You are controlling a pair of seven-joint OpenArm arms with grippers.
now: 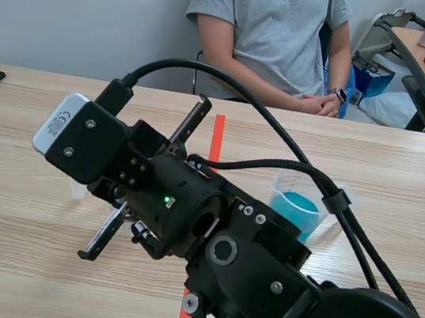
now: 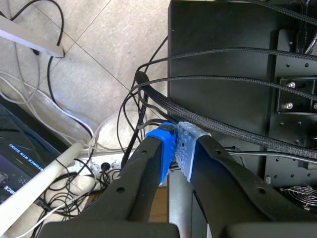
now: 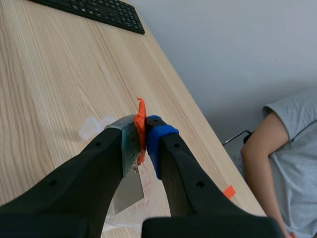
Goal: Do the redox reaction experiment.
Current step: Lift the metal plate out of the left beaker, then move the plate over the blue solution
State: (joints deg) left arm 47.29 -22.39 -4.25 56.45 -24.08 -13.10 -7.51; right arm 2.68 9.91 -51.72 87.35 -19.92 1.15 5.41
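One arm busy: right claw [image 3: 144, 130] clamped on orange strip [image 3: 140, 113]; left claw [image 2: 176, 148] together, empty. Keep strip upright, lower gently into beaker [image 1: 298, 210] of blue liquid.

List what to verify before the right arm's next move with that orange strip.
1. Grip: right gripper shut on orange strip: ok.
2. Source: clear beaker under the fingers: ok.
3. Target: beaker of blue liquid upright: ok.
4. Arm's cable clear of that beaker: cannot tell.
5. Other arm: left gripper shut on nothing: ok.
6. Safety: person's hands back from the table: ok.
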